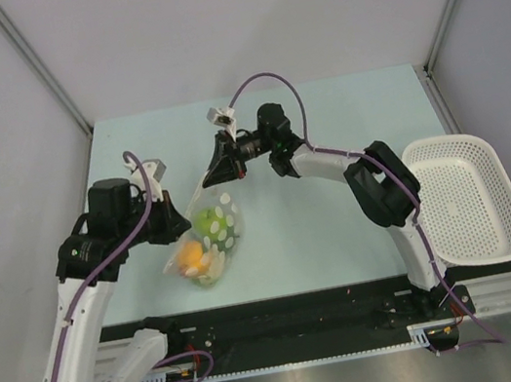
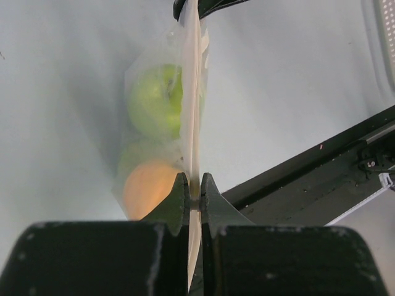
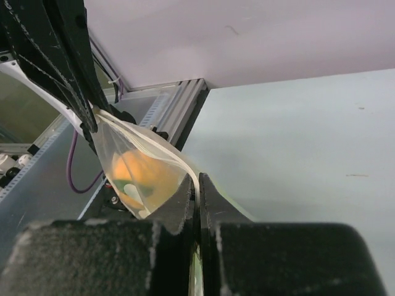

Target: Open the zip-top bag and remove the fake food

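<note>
Both left gripper point(image 2: 194, 198) and right gripper point(image 3: 197, 192) clamp the seemingly sealed zip-top bag point(image 1: 209, 231) of fake food point(image 2: 154, 98); basket point(image 1: 463, 204) rightward.

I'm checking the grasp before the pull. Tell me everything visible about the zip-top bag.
The zip-top bag is clear, crinkly plastic with white dots, apparently unopened, stretched between the left gripper and right gripper, both shut on its edge. Inside sit green fruits and an orange fruit.
</note>
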